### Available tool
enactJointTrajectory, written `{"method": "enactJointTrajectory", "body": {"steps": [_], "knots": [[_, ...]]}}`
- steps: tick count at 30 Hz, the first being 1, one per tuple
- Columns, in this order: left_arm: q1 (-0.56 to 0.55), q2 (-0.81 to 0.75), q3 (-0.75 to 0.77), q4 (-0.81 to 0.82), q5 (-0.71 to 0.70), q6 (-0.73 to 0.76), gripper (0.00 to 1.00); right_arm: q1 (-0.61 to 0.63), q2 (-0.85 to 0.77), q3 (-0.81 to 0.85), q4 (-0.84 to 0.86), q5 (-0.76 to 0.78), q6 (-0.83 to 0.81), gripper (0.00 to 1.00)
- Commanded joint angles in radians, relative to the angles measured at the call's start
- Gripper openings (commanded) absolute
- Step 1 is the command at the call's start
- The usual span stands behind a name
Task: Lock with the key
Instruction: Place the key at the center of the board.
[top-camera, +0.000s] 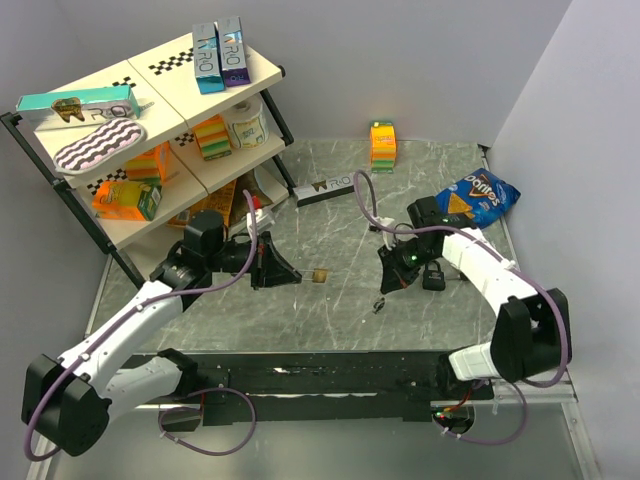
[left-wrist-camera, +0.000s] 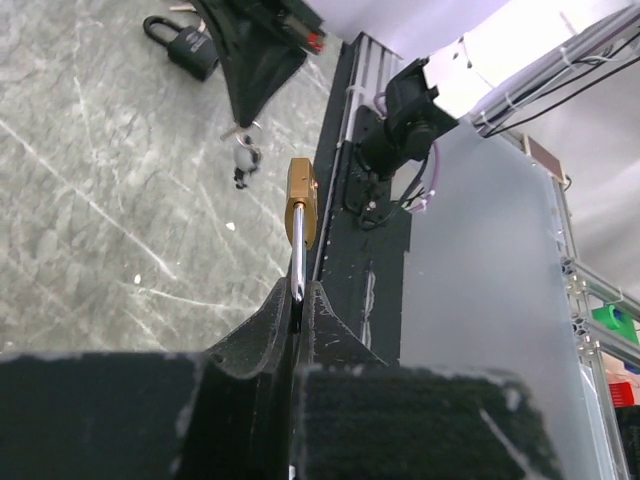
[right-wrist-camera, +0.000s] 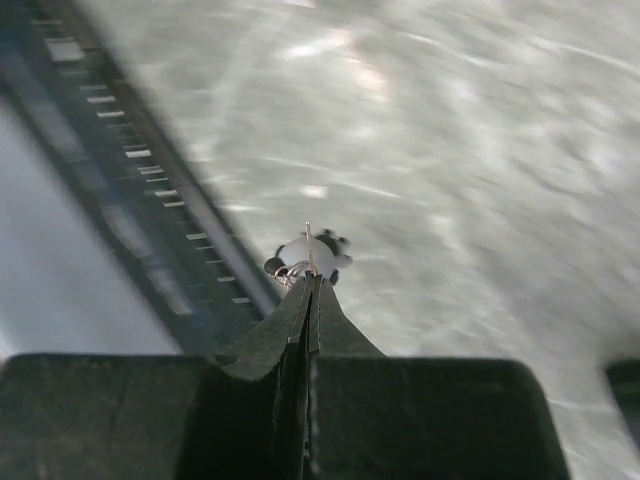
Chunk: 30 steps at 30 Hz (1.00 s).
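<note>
My left gripper (top-camera: 288, 274) is shut on the silvery shackle of the lock (top-camera: 318, 274), a small brass-yellow padlock held out above the table. In the left wrist view the lock (left-wrist-camera: 301, 198) sticks out from my pinched fingertips (left-wrist-camera: 298, 291). My right gripper (top-camera: 388, 287) is shut on the key (top-camera: 380, 304), a tiny bunch hanging from its tips a short way right of the lock. In the right wrist view the key (right-wrist-camera: 310, 254) shows just past the closed tips (right-wrist-camera: 312, 282), blurred. The key bunch also shows in the left wrist view (left-wrist-camera: 243, 160).
An all-black padlock (top-camera: 433, 277) lies on the table beside my right gripper and shows in the left wrist view (left-wrist-camera: 185, 45). A chips bag (top-camera: 478, 195) is at back right, an orange box (top-camera: 382, 145) at the back. A slanted shelf (top-camera: 150, 130) with boxes stands at back left.
</note>
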<state>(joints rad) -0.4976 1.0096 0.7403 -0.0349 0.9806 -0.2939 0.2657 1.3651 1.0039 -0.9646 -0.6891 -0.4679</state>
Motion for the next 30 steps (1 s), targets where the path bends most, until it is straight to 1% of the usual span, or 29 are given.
{"method": "enactJointTrajectory", "body": {"steps": [1,3,5,9,14,16,26,27,28,30], "knots": [[0.004,0.012,0.039,-0.014,-0.014,0.053,0.01,-0.051,0.064,-0.024,0.130,0.210,0.006,0.00],[0.004,0.021,0.042,-0.026,-0.020,0.065,0.01,-0.075,0.130,-0.022,0.145,0.235,-0.015,0.00],[0.004,0.029,0.045,-0.046,-0.036,0.073,0.01,-0.120,0.185,-0.005,0.148,0.226,-0.040,0.00],[0.004,0.035,0.031,-0.046,-0.045,0.072,0.01,-0.172,0.244,0.022,0.196,0.246,-0.095,0.00],[0.004,0.035,0.005,-0.028,-0.046,0.055,0.01,-0.183,0.331,0.116,0.185,0.240,-0.094,0.00],[0.004,0.034,0.001,-0.033,-0.046,0.056,0.01,-0.181,0.356,0.140,0.194,0.259,-0.095,0.00],[0.004,0.026,-0.028,-0.023,-0.046,0.047,0.01,-0.184,0.425,0.206,0.199,0.321,-0.152,0.01],[0.002,0.030,-0.030,-0.022,-0.046,0.045,0.01,-0.186,0.431,0.214,0.192,0.318,-0.149,0.06],[0.002,0.030,-0.030,-0.020,-0.048,0.044,0.01,-0.184,0.436,0.228,0.185,0.310,-0.146,0.22],[0.002,0.037,-0.030,-0.025,-0.051,0.035,0.01,-0.184,0.425,0.234,0.175,0.280,-0.130,0.42]]}}
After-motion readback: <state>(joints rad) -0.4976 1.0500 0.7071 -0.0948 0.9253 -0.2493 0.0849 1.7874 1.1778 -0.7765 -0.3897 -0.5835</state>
